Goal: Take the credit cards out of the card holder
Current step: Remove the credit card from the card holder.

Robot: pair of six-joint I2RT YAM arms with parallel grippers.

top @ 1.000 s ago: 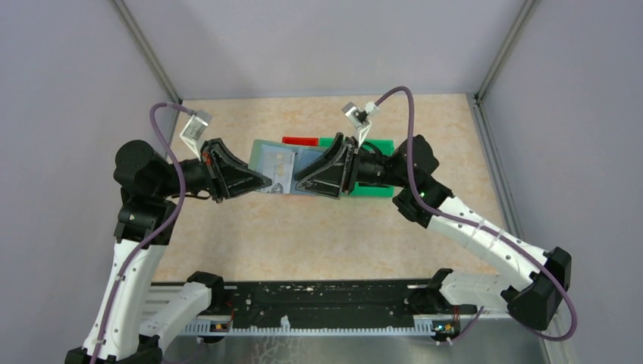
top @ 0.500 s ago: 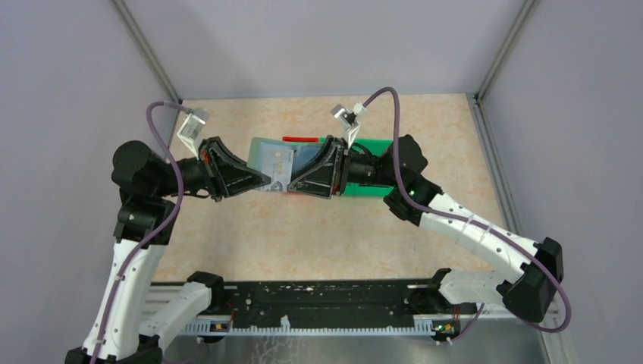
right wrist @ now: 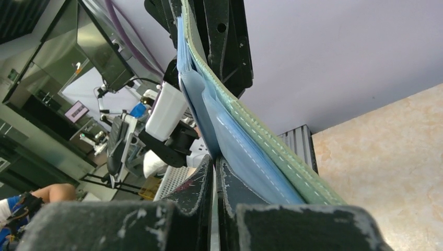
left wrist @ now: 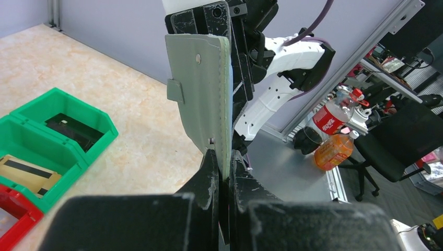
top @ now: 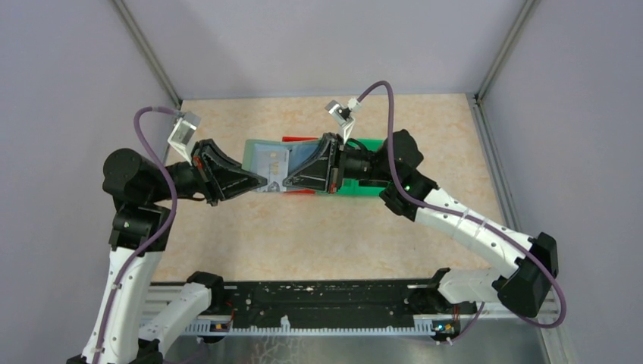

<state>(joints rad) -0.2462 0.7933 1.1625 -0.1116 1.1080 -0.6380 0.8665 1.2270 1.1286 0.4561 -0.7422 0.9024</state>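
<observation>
The pale grey-green card holder (top: 263, 154) hangs open in the air above the table, its blue inner pockets (right wrist: 237, 151) facing up. My left gripper (top: 261, 182) is shut on the holder's lower edge (left wrist: 222, 157); in the left wrist view the holder (left wrist: 201, 89) shows its outer face. My right gripper (top: 286, 182) is shut at the pockets. A pale printed card face (top: 277, 167) shows in the holder from above. Any other credit cards are hidden inside the pockets.
Green bins (top: 373, 187) and a red bin (top: 300, 140) sit on the table behind and under the right gripper. In the left wrist view the green bins (left wrist: 62, 125) hold flat items, beside the red bin (left wrist: 10, 217). Grey walls enclose the table.
My right gripper moved left to the holder and went from open to shut at the pockets. The left gripper, still shut on the holder, shifted slightly left.
</observation>
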